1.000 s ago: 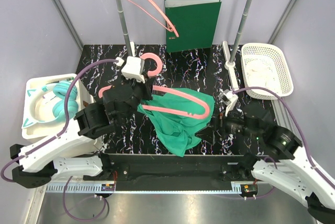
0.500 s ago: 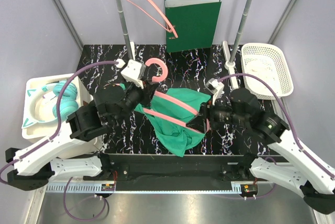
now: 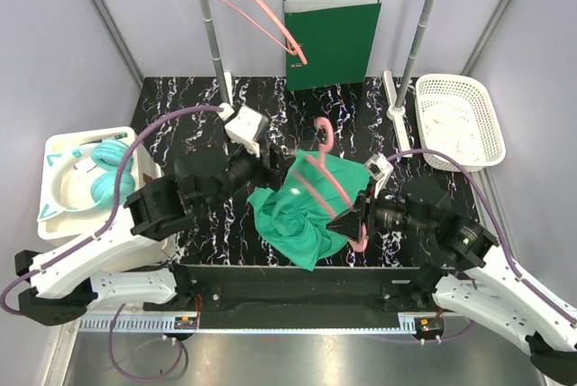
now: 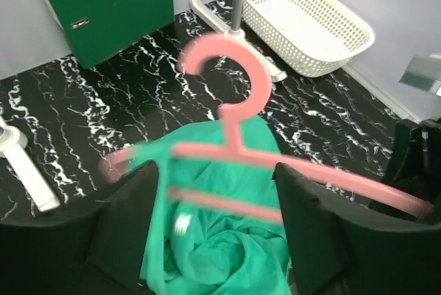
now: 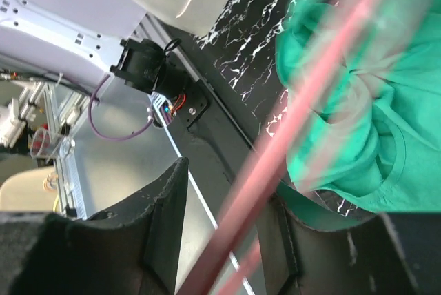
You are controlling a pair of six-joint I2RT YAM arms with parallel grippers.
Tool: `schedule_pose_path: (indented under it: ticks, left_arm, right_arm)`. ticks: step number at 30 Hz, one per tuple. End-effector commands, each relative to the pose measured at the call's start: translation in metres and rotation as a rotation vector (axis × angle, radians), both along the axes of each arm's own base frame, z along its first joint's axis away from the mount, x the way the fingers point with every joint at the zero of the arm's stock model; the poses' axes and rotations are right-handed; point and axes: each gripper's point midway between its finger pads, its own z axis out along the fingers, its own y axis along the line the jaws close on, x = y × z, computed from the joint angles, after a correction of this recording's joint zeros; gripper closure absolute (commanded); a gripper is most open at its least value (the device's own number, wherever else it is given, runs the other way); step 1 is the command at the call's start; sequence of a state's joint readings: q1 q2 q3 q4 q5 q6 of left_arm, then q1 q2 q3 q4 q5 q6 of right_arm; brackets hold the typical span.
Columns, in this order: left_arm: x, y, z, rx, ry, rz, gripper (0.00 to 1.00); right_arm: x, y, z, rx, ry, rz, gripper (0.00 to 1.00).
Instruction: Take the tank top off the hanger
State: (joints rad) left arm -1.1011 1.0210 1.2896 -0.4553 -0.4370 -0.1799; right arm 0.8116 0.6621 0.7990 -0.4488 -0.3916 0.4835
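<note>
At left, our tray (image 3: 68, 139) holds one headphones (image 3: 108, 183); right gripper (image 3: 353, 222) clamps one of two hangers (image 4: 235, 123) (image 3: 297, 52); left gripper (image 3: 266, 168) wide.

Pink hanger (image 4: 238, 150) above green tank top (image 4: 227, 247), just beyond wide-open left claw (image 4: 220, 222); white basket (image 4: 310, 26) and green binder (image 4: 110, 5) behind.

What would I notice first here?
A bright pink hanger tilts up in the middle of the black marbled table, its end in the right gripper, with a crumpled green tank top bunched under it. Behind stands a green binder, and teal headphones lie in a white tray at the left.
</note>
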Motion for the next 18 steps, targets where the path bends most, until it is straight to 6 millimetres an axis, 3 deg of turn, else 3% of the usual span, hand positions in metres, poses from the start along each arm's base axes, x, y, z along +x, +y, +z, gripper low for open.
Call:
schedule_pose_path:
  ticks: [1, 6, 11, 14, 18]
  left_arm:
    - [-0.012, 0.018, 0.027, -0.078, -0.046, -0.016, 0.22]
    - [-0.017, 0.03, -0.004, -0.051, 0.023, 0.013, 0.23]
    - [-0.014, 0.012, -0.053, -0.007, 0.129, 0.007, 0.3]
    - [-0.005, -0.002, -0.072, 0.013, 0.168, 0.002, 0.3]
    - [0.024, -0.009, -0.071, -0.015, 0.159, 0.037, 0.24]
  right_arm:
    - [0.004, -0.011, 0.015, 0.088, -0.032, -0.088, 1.0]
    - [-0.004, -0.022, 0.02, 0.134, -0.066, -0.1, 1.0]
    - [-0.002, -0.034, 0.029, 0.162, -0.127, -0.15, 1.0]
    - [-0.005, -0.04, 0.043, 0.194, -0.172, -0.16, 1.0]
    - [-0.015, -0.048, 0.066, 0.247, -0.218, -0.149, 1.0]
